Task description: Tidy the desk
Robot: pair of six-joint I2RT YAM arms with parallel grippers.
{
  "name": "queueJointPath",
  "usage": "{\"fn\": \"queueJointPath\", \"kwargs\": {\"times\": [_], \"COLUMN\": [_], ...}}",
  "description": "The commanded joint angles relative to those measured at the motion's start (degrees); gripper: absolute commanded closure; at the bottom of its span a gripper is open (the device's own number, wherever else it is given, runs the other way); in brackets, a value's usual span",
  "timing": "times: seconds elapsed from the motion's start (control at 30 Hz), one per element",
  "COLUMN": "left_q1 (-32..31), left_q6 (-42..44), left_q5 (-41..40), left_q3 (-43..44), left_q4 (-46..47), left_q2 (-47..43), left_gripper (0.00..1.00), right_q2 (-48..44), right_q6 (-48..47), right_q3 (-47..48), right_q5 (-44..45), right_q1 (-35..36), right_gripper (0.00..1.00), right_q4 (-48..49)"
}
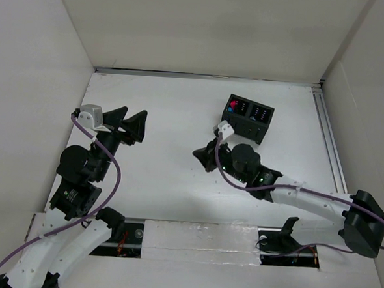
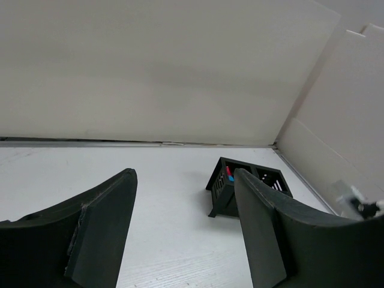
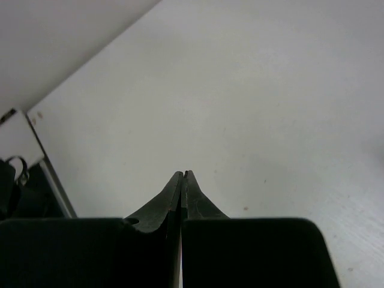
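Left gripper [image 2: 184, 180] wide, right gripper [image 3: 182, 175] closed

No legible text, label, number or sign. Pale marks inside the black organizer box [image 1: 247, 118], at 1 o'clock on the desk [image 1: 163, 181], are too small to read.

Large flat matte white tabletop [image 1: 170, 182] lay between white walls | small black compartmented organizer box [image 1: 247, 119] stood just right of centre, red and blue items in its left compartment | left gripper [image 1: 131, 114] hung at left, fingers spread apart | right gripper [image 1: 200, 156] pointed left just near of the box, fingers pressed together
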Motion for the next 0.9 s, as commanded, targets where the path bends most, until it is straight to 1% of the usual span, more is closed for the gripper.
{"fn": "queueJointPath", "kwargs": {"times": [0.0,0.1,0.17,0.2,0.23,0.47,0.63,0.87], "left_q1": [-0.1,-0.1,-0.1,-0.1,-0.1,-0.1,-0.1,-0.1], "left_q6": [-0.2,-0.2,-0.1,0.0,0.1,0.4,0.5,0.6], "left_q5": [1.3,1.7,2.2,2.3,2.2,2.3,3.4,5.0], "left_q3": [-0.3,-0.4,-0.4,-0.4,-0.6,-0.5,-0.4,-0.5], "left_q4": [3.2,3.2,3.2,3.4,3.4,3.3,3.2,3.3], "left_q2": [-0.1,0.4,0.9,0.9,0.9,2.2,2.0,1.6], "left_gripper": [0.37,0.37,0.37,0.37,0.37,0.37,0.37,0.39], "right_q2": [-1.0,0.6,2.3,3.3,5.5,15.7,18.4,17.2], "right_q6": [-1.5,-0.5,0.2,0.9,1.3,2.3,0.7,-1.1], "right_q3": [-3.2,-4.8,-5.3,-5.1,-4.9,1.6,4.8,6.3], "right_q5": [-2.5,-4.0,-5.3,-7.5,-8.0,-14.9,-13.6,-9.5], "right_q1": [2.0,3.5,3.5,4.1,4.1,4.6,4.6,4.6], "right_gripper": [1.0,1.0,0.98,0.97,0.96,0.95,0.94,0.92], "right_q4": [4.2,3.5,5.0,5.5,6.3,6.1,4.8,2.5]}}
